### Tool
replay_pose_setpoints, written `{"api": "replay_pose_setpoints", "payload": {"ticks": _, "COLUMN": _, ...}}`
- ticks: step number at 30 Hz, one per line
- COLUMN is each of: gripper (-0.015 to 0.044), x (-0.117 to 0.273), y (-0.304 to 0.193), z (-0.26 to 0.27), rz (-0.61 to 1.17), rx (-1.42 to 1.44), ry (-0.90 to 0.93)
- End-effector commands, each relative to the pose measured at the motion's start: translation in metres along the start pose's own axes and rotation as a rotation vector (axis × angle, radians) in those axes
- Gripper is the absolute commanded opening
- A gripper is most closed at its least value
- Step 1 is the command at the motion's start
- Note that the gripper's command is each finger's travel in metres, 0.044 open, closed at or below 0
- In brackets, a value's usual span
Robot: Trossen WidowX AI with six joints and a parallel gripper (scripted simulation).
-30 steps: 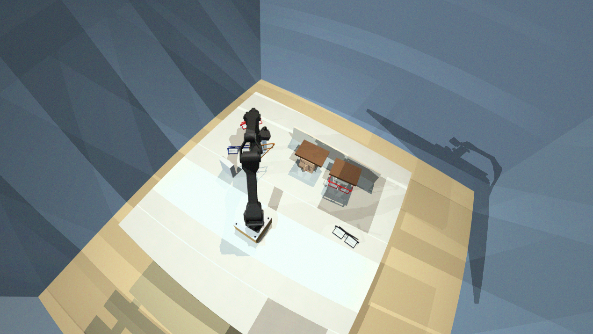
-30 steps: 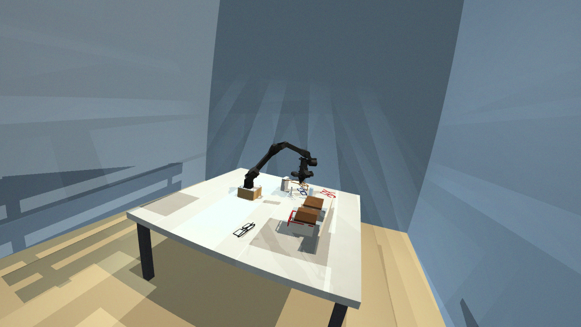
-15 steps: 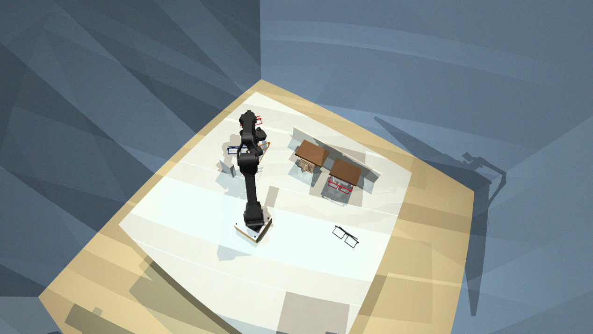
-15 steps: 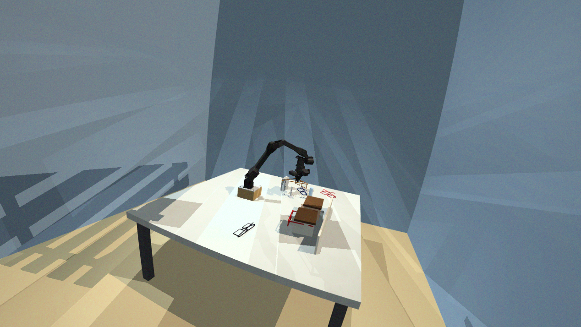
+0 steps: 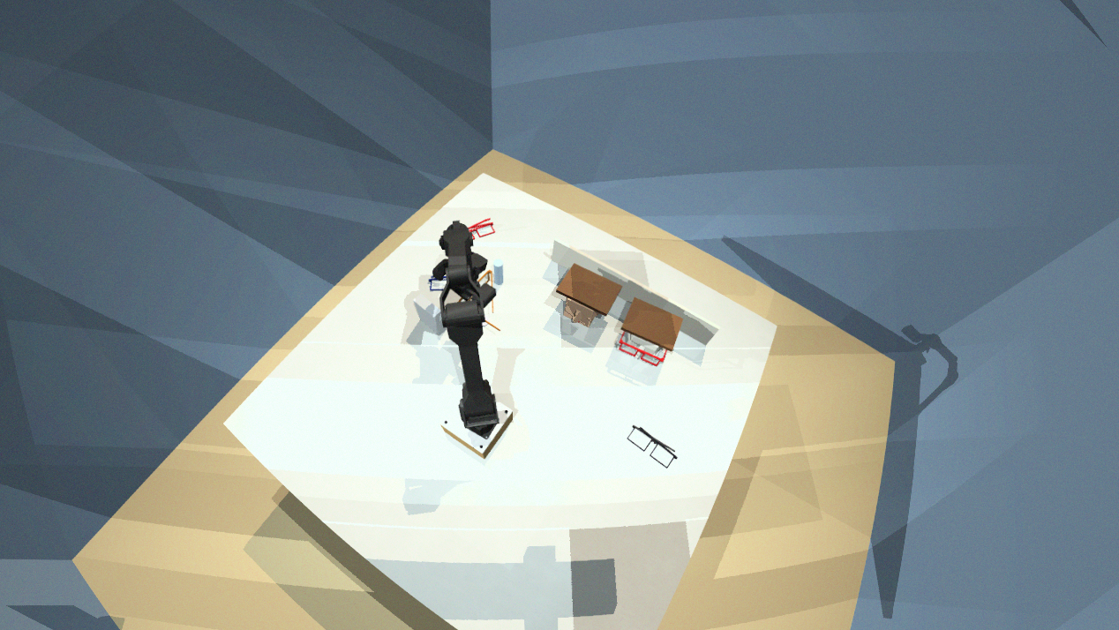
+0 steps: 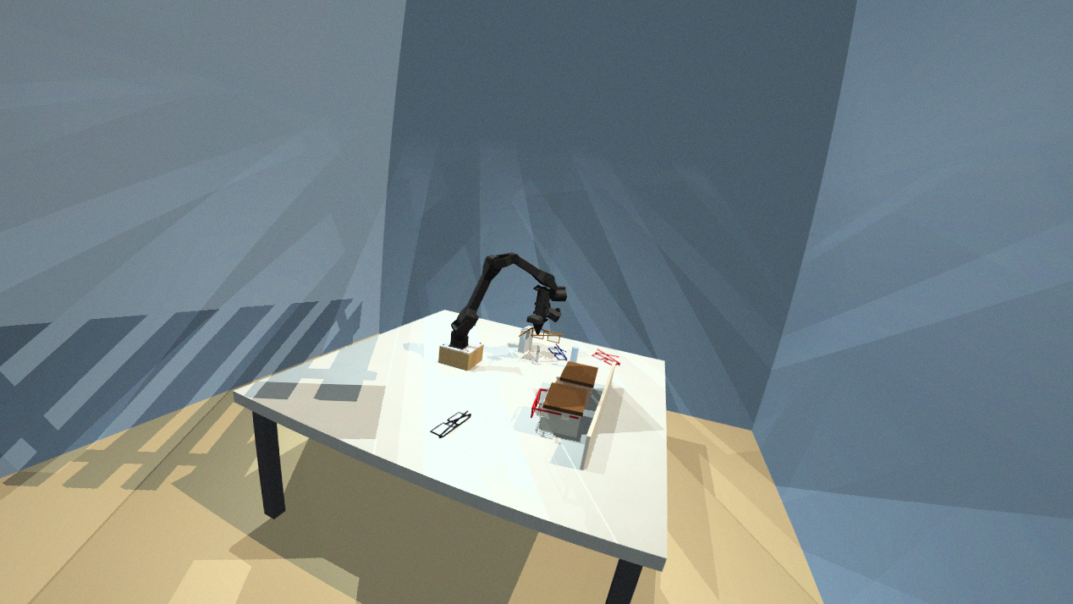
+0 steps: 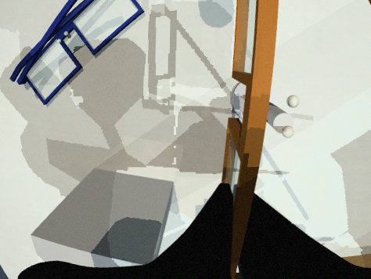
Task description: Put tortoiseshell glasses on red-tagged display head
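Note:
My gripper (image 6: 537, 330) (image 7: 230, 193) is shut on the orange-brown tortoiseshell glasses (image 6: 552, 334) (image 7: 259, 78). They hang above the table, with the front frame edge-on in the wrist view. In the top view the arm hides the fingertips and part of the glasses. Two display heads stand to the right under brown tops. The left head (image 5: 579, 314) has a tan face and shows no glasses. The right head (image 5: 645, 341) is pale and wears red glasses (image 5: 641, 356) (image 6: 534, 403). The gripper is well away from both heads. I cannot make out the red tag.
Blue glasses (image 5: 431, 289) (image 6: 557, 352) (image 7: 118, 33), a pale box (image 5: 426, 314) (image 6: 525, 341) (image 7: 70, 211) and a blue cylinder (image 5: 498, 272) (image 6: 574, 353) are near the gripper. Red glasses (image 5: 486, 233) lie farther back. Black glasses (image 5: 653, 443) lie at the front right. A long panel stands behind the heads.

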State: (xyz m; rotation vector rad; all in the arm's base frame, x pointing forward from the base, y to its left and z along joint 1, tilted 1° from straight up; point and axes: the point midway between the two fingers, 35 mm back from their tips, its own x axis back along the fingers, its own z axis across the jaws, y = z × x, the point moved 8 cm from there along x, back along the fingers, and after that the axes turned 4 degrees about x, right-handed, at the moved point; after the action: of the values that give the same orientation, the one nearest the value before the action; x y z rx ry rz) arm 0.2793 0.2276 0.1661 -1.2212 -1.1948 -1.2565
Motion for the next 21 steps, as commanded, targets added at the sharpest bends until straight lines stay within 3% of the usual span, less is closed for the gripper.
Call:
{"api": "replay_pose_setpoints", "payload": {"ticks": 1, "gripper": 0.0, "x": 0.0, "y": -0.015, "z": -0.004, "rz": 0.0, "rx": 0.13, "ry": 0.003}}
{"api": "replay_pose_setpoints", "payload": {"ticks": 12, "gripper": 0.0, "x": -0.006, "y": -0.035, "z": -0.009, "rz": 0.001, "rx": 0.303, "ry": 0.003}}
{"api": "replay_pose_setpoints", "payload": {"ticks": 21, "gripper": 0.0, "x": -0.05, "y": -0.034, "z": -0.008, "rz": 0.001, "rx": 0.303, "ry": 0.003}}
